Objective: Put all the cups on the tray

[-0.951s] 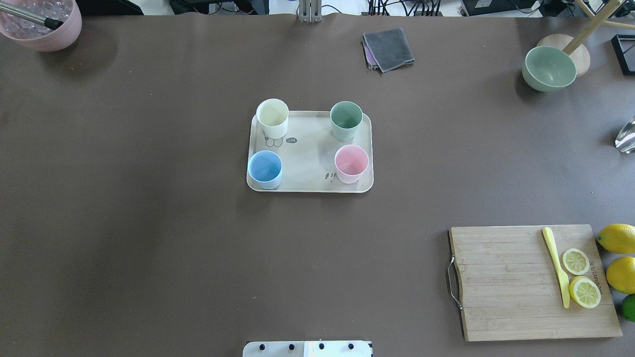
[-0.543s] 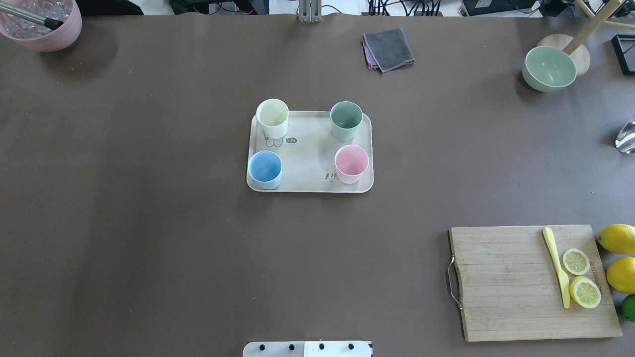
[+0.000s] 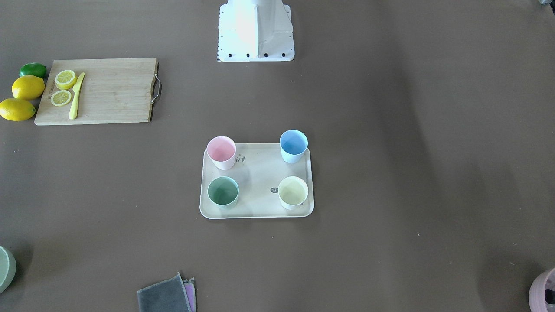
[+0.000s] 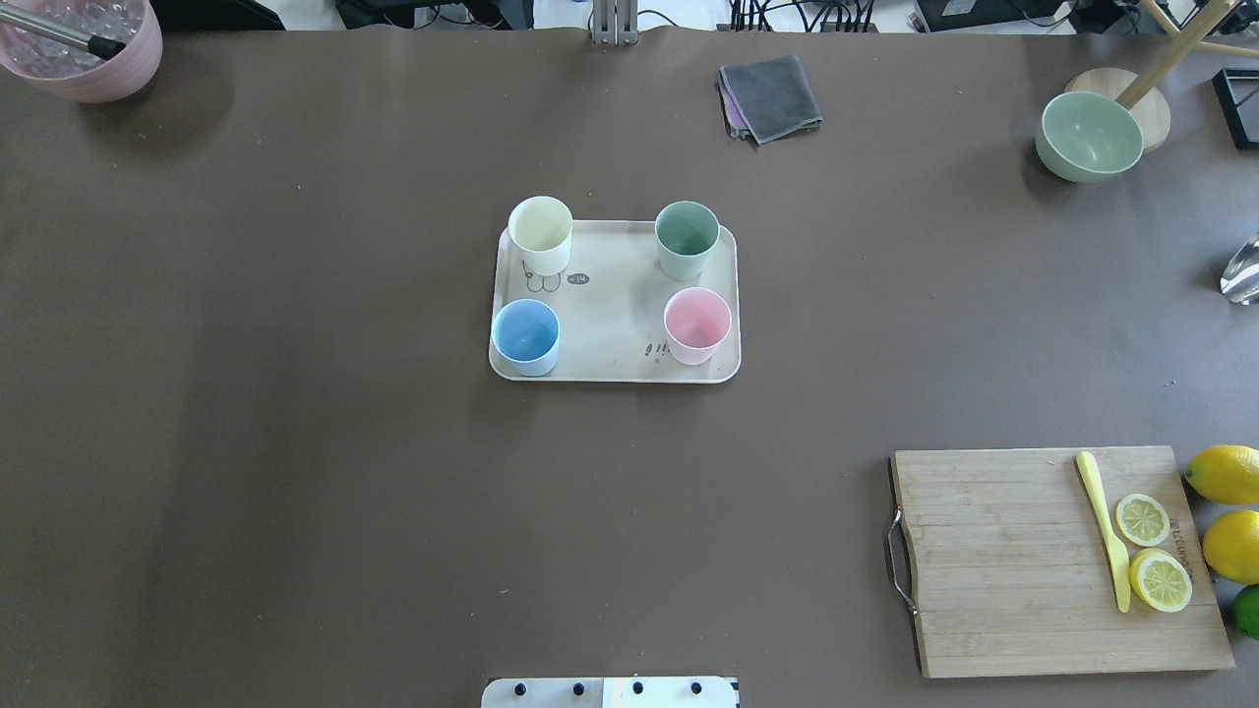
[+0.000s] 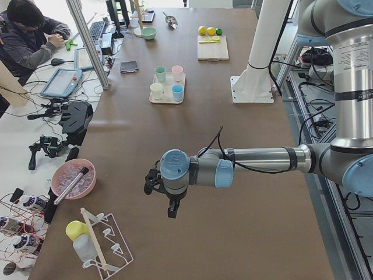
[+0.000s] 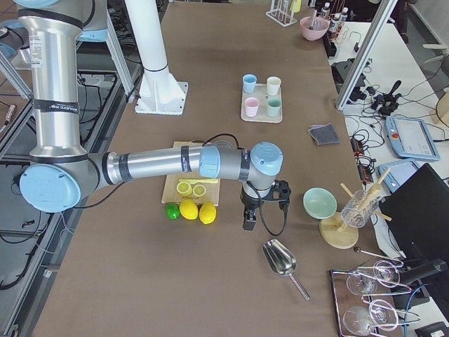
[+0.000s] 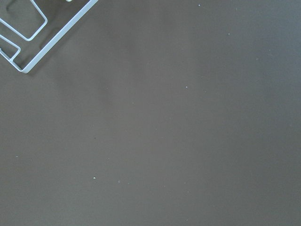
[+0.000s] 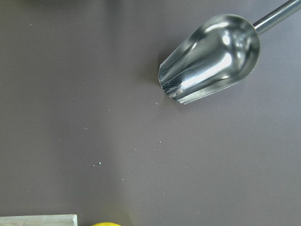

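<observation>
Nothing has shifted since a second ago: pink cup (image 4: 696,320), cream cup (image 4: 540,228), blue cup (image 4: 525,332) and green cup (image 4: 687,233) stand on the tray (image 4: 615,329). The task looks done and no further move seems needed. Left pincer (image 5: 167,199) and right pincer (image 6: 262,210) hang far off; I cannot tell whether they are open or closed.

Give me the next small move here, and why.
Probably none: I'd stop and call the task done. The pink cup, blue cup, green cup and yellow cup all stand upright on the tray, one near each corner, apart from each other. Another pick would only risk tipping one.
</observation>
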Robot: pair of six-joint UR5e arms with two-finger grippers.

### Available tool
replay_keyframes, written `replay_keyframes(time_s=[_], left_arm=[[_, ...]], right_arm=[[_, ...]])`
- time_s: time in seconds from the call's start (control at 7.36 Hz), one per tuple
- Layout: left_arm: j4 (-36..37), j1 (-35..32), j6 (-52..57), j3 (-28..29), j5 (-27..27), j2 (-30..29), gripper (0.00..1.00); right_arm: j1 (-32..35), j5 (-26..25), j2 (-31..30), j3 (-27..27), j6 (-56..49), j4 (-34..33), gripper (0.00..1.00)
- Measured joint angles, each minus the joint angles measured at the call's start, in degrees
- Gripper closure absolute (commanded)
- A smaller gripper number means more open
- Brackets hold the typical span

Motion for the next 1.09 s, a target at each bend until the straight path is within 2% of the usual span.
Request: replay_keyframes(time_s=[0.41,1.09], left_arm=[[-0.13,0.39,-0.46,0.08,0.81,-0.02,0.02],[-0.41,0.41,-0.13,-0.1,0.86,0.17,0.02]], right_arm=[[-0.11,-4.42,-0.87,0.48,-2.72,-1.0,0.0],[-0.18,-4.55,-1.63,0.22,-5.27,-0.89,0.0]])
